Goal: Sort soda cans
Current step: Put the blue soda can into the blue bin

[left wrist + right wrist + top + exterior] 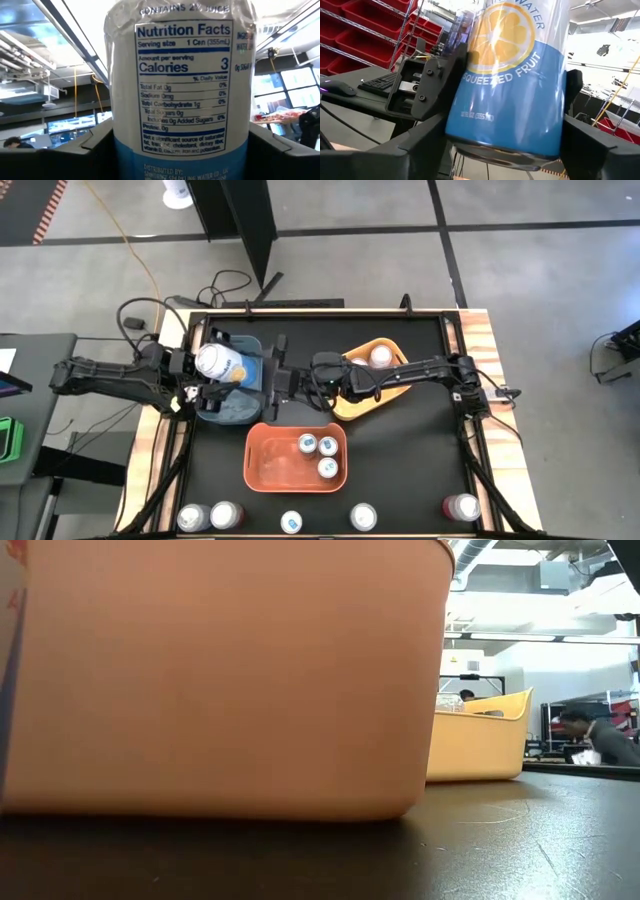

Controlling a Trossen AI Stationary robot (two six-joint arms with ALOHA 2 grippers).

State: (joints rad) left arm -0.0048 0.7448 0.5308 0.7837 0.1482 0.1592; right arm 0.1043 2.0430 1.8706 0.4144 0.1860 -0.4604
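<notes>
One blue-and-white can sits right in the middle of the action, held up over the blue bin at the left side of the table, roughly upright with its silver bottom end facing down. The left hand has it clamped between both fingers, and in the left wrist view the nutrition panel fills the picture with a dark finger on each side. The right hand comes in from the opposite side, its arm stretched long across the table above the yellow bin; its wrist view shows the can's lemon label between two dark fingers set just beside its walls, but whether they press on it cannot be told. The left arm reaches in low from the table's left edge, elbow folded out past the rim. A pale can top shows inside the yellow bin, three white cans stand upright in the orange bin, and five more cans line the near edge of the table, upright, a red one at the right end.
</notes>
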